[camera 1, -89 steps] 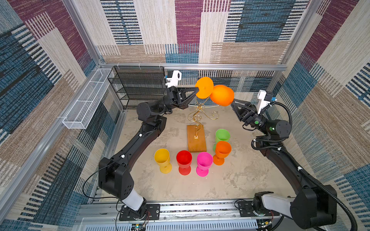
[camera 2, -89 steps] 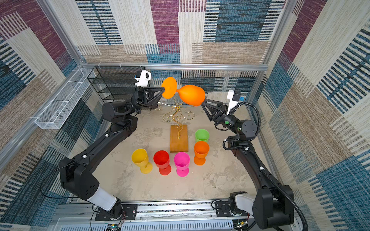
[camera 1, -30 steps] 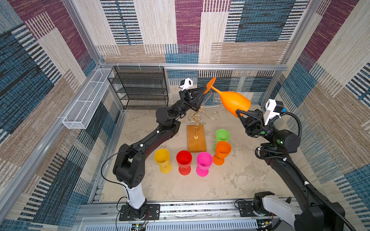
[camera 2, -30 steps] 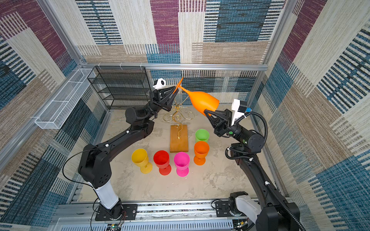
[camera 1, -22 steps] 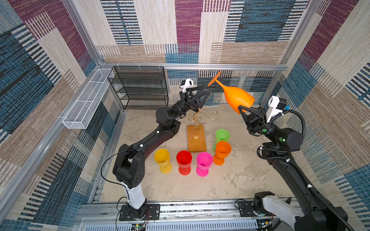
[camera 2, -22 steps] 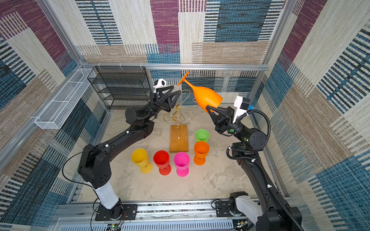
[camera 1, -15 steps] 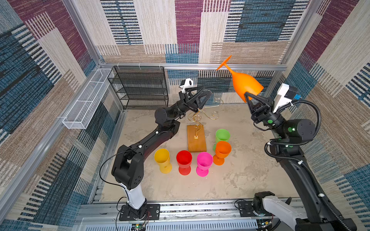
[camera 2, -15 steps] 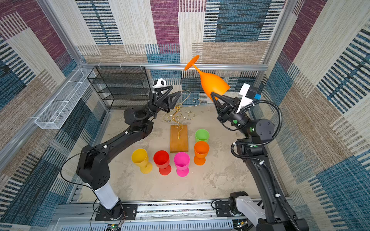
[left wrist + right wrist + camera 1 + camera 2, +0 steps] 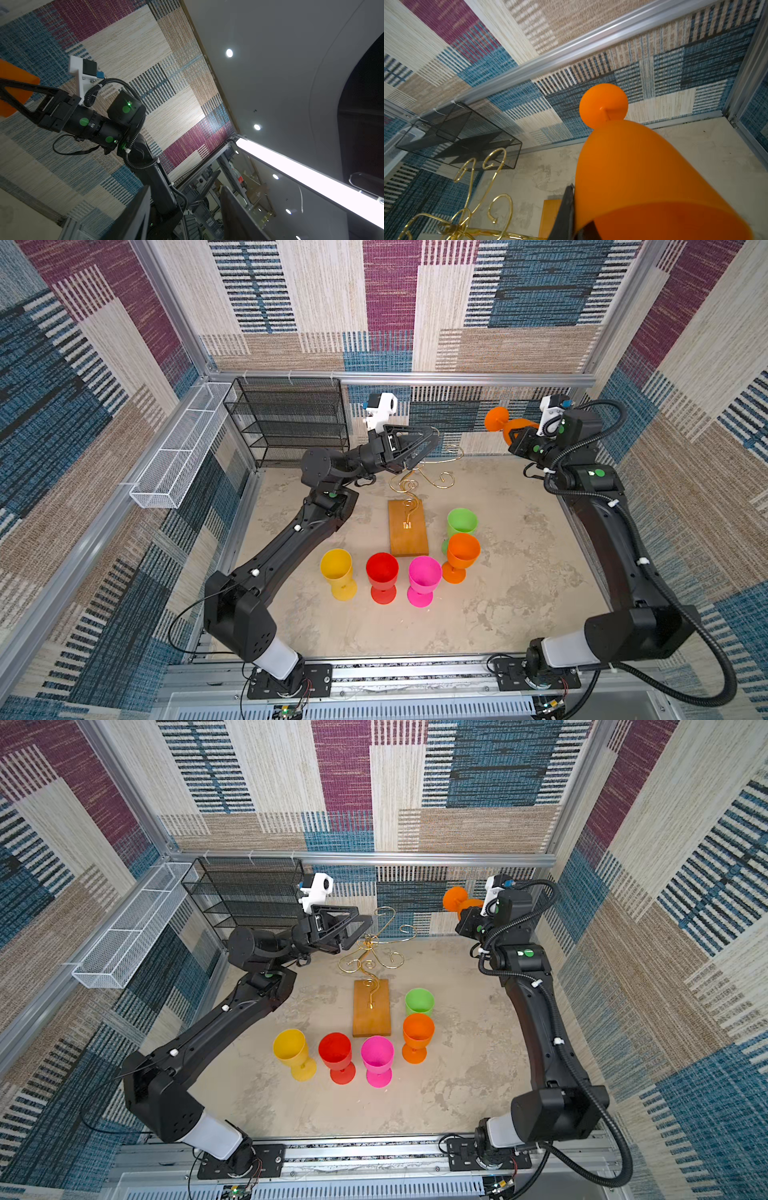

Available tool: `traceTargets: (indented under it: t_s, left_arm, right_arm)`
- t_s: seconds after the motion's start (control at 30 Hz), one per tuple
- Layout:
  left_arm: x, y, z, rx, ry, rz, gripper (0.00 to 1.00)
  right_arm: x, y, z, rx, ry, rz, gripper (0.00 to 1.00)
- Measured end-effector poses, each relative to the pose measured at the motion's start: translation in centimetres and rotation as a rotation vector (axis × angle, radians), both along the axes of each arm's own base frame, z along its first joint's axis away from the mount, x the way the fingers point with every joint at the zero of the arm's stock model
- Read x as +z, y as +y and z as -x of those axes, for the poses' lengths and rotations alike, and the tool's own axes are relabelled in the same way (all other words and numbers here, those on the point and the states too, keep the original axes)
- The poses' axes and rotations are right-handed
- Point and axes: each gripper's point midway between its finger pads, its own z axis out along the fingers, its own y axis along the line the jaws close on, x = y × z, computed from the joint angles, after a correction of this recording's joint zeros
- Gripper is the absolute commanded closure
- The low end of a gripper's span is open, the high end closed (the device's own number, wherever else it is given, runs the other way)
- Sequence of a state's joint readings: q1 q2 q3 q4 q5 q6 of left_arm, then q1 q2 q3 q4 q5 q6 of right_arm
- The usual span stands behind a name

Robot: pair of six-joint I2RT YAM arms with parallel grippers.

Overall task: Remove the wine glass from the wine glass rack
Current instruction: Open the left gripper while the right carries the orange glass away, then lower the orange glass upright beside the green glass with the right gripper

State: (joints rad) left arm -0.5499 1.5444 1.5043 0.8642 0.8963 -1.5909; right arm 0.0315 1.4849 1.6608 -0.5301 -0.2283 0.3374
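A second ago the left gripper (image 9: pixel 424 448) was pinching the foot of the orange wine glass (image 9: pixel 497 419) just above the wine glass rack (image 9: pixel 409 531), while the right gripper (image 9: pixel 516 434) had the bowl. Now the left one has let go. The right arm has swung the glass away and brought it lower, to the back right corner, well apart from the rack. It lies almost flat in the air there, with its foot toward the middle of the back wall.

In both top views the gold scroll arms of the rack carry nothing. I judge that the taking off itself is finished. What remains is probably to set this glass down on the table (image 9: pixel 519 572), perhaps near the five standing glasses (image 9: pixel 381 572).

The right gripper is clenched on the rim of the bowl. In the right wrist view one black finger (image 9: pixel 566 207) presses on the outside of it, and the other I cannot see. The left gripper is released: its jaws stand apart beside the top of the rack, nothing is between them, and its fingers (image 9: pixel 133 216) frame only empty space.
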Motion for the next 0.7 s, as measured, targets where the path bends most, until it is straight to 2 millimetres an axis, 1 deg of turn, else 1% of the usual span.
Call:
traceTargets:
  t_s: [0.1, 0.17, 0.27, 0.43, 0.53, 0.7]
  left_arm:
    - [0.1, 0.5, 0.9, 0.074, -0.075, -0.069, 0.43]
    - [-0.4, 0.7, 1.2, 0.112, -0.104, -0.116, 0.43]
    - [-1.4, 0.9, 1.0, 0.146, -0.118, -0.167, 0.43]
    - [-3.0, 0.9, 0.2, 0.164, -0.101, -0.211, 0.43]
    - [-3.4, 1.0, -0.1, 0.168, -0.092, -0.217, 0.43]
    - [-3.9, 1.1, -0.5, 0.171, -0.087, -0.22, 0.43]
  right_arm:
    - [-3.9, 0.2, -1.5, 0.026, 0.121, 0.041, 1.0]
    - [-6.7, 0.2, -2.0, 0.038, 0.207, 0.07, 1.0]
    - [-10.2, 0.3, -2.2, 0.048, 0.316, 0.121, 1.0]
    - [-14.9, 1.7, -1.5, 0.088, 0.463, 0.213, 1.0]
    - [-16.6, 2.7, -0.8, 0.12, 0.52, 0.249, 1.0]
    - [-17.8, 4.2, -0.1, 0.17, 0.557, 0.281, 1.0]
